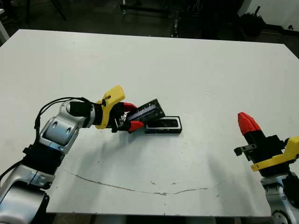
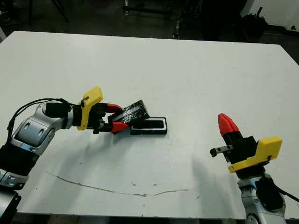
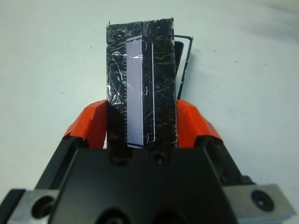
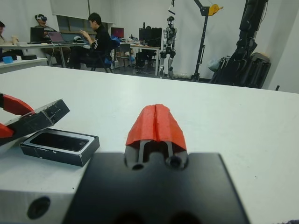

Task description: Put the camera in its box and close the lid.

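The left gripper clamps the flat, crinkly black lid between its 2 red fingers, tilted above the shallow black-walled box. The right gripper is clenched, well apart.

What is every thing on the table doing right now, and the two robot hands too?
Crinkly shiny flat black lid: lifted off the table, tilted, pinched between the left jaws, above the tray's left end.
Shallow black-walled box: flat on the table, uncovered.
Slim glossy black camera: lying inside the box.
Left gripper: shut on the lid.
Right gripper: shut, empty, raised off the table.
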